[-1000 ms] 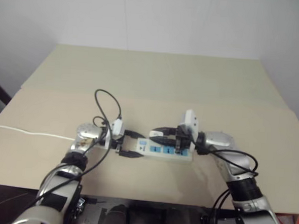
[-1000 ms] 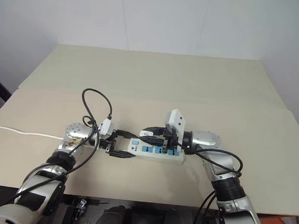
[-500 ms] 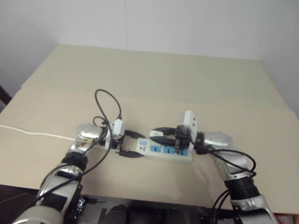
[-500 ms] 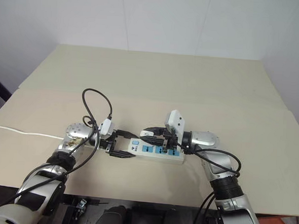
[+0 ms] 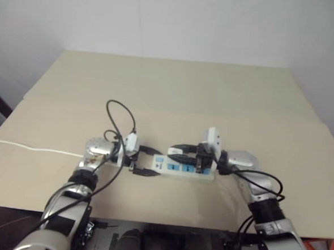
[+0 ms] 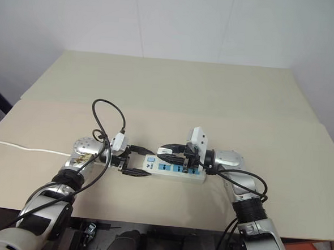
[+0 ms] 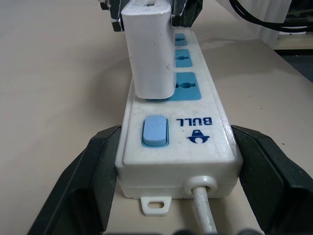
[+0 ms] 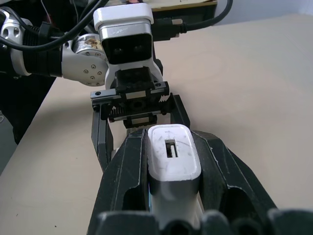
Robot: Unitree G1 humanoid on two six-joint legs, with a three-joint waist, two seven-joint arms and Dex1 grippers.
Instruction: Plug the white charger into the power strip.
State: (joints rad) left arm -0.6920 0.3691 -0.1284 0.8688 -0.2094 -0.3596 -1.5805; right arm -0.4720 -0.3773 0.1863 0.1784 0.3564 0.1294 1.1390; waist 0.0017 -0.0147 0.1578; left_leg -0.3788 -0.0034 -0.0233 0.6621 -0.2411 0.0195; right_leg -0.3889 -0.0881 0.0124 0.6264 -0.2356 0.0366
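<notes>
White charger (image 7: 149, 51) clamped between the two black fingers (image 8: 122, 191) of the right gripper (image 8: 172, 196), pinched on both flanks, slotted face toward the wrist camera. Standing upright on the power strip (image 7: 178, 142), bottom edge down on the first blue socket panel just past the blue rocker switch (image 7: 155, 131); seated fully or merely resting on the socket, cannot tell.

Power strip lying flat on the tan table (image 5: 174, 91), cable end sitting between the spread fingers (image 7: 90, 181) of the left gripper (image 7: 178, 196). Those fingers parted wide, one along each long side of the strip at the switch end, right against or just beside its walls; actual contact not clear. Thin white cable (image 7: 203, 215) leaving the strip's end midway between the left fingers.

From the head views, both grippers level and pointing toward each other along the strip (image 6: 173, 169), the right gripper (image 6: 171, 153) reaching over its sockets, the left gripper (image 6: 137, 162) at its near end.
</notes>
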